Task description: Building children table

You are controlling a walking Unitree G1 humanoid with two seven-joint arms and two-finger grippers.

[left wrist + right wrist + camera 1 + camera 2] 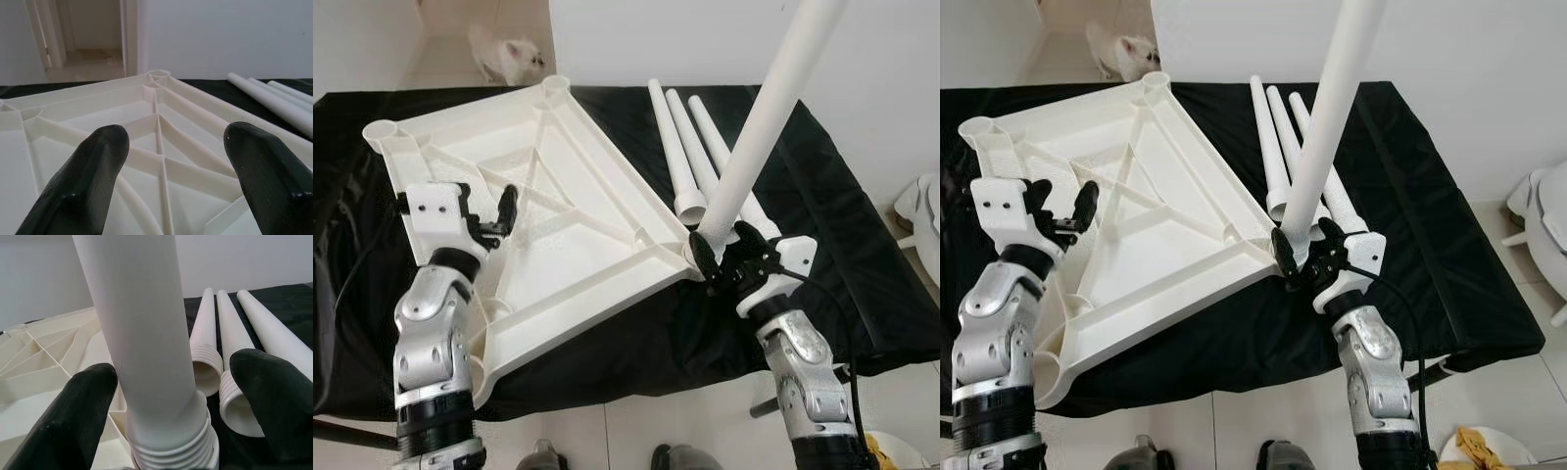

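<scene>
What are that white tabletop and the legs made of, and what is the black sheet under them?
The tabletop looks like moulded white plastic: thin ribs and corner sockets on its underside, faint sheen. The legs, including the standing leg, seem to be hollow plastic tubes, smooth and matte, with moulded threads at their open ends. The black sheet is probably cloth: it wrinkles and drapes.

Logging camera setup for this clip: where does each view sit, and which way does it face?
Left eye, right eye: head stereo pair, looking down at the upturned tabletop on the black cloth; both arms show.
Left wrist: along the open left claw over the tabletop's ribs.
Right wrist: along the right claw around the upright leg.
Shared: the three loose legs appear in all views.
</scene>
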